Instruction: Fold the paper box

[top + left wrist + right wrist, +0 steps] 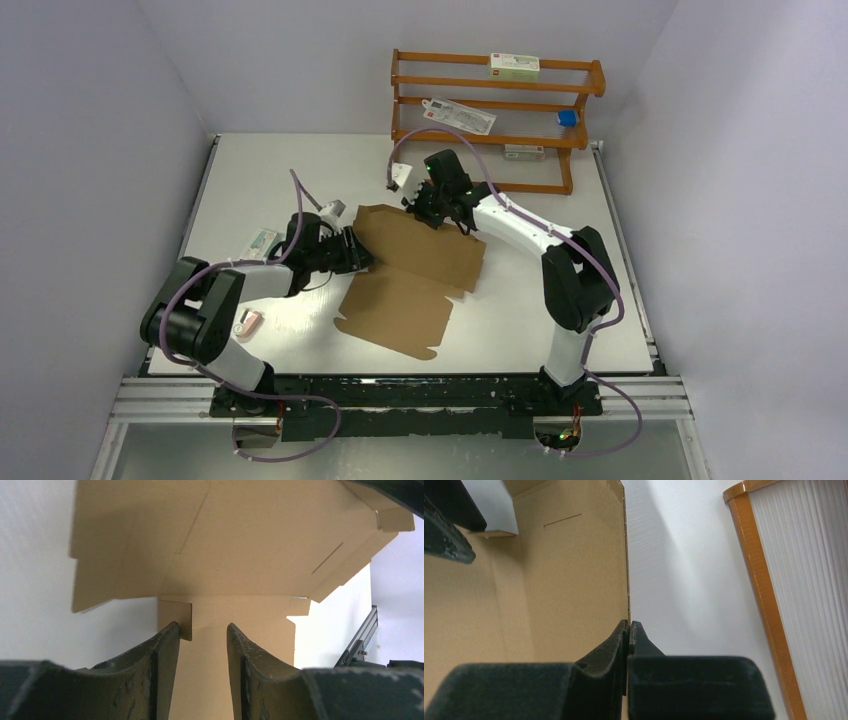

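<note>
The paper box (410, 270) is a brown corrugated sheet with flaps, lying mid-table with its far panel raised. My right gripper (425, 210) is at the sheet's far edge. The right wrist view shows that gripper (629, 622) shut on the thin edge of the raised cardboard panel (549, 580). My left gripper (352, 252) is at the sheet's left side. In the left wrist view it (200, 626) is open, its fingers over a wide panel of cardboard (240, 545). A small upright tab (184, 620) stands against the left fingertip.
An orange wooden rack (495, 100) stands at the back right, holding white cartons and a blue item (567, 118). Its post (764, 590) is close on the right in the right wrist view. A white carton (262, 242) and a small pink item (248, 322) lie beside the left arm.
</note>
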`<state>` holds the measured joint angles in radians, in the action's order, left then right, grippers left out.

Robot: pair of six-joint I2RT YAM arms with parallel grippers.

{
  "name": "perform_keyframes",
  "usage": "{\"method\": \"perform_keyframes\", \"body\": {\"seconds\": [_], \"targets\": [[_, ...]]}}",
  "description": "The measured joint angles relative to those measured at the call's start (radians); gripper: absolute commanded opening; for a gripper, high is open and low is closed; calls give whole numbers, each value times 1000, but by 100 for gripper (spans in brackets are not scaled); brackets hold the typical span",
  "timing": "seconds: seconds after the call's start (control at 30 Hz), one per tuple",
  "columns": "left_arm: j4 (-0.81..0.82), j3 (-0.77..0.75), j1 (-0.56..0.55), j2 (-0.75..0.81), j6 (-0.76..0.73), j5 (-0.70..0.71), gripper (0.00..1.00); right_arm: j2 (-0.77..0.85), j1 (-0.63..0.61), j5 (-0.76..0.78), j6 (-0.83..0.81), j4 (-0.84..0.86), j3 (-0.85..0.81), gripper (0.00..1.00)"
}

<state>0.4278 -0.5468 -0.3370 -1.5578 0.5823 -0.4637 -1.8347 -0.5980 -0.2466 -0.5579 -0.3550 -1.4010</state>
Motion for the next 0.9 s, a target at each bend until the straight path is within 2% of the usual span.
{"method": "perform_keyframes", "body": {"seconds": [0.23,0.43,0.57,0.9], "targets": [[3,0,-39,0,-11,7,44,25,-7,-2,-51,68,71,0],[18,0,-60,0,-25,8,51,137,-33,-3,-176,187,245,0],[13,0,-60,16,-43,22,54,182,-51,0,-259,246,297,0],[-21,0,-23,248,-80,107,55,211,-66,31,-419,313,328,0]]}}
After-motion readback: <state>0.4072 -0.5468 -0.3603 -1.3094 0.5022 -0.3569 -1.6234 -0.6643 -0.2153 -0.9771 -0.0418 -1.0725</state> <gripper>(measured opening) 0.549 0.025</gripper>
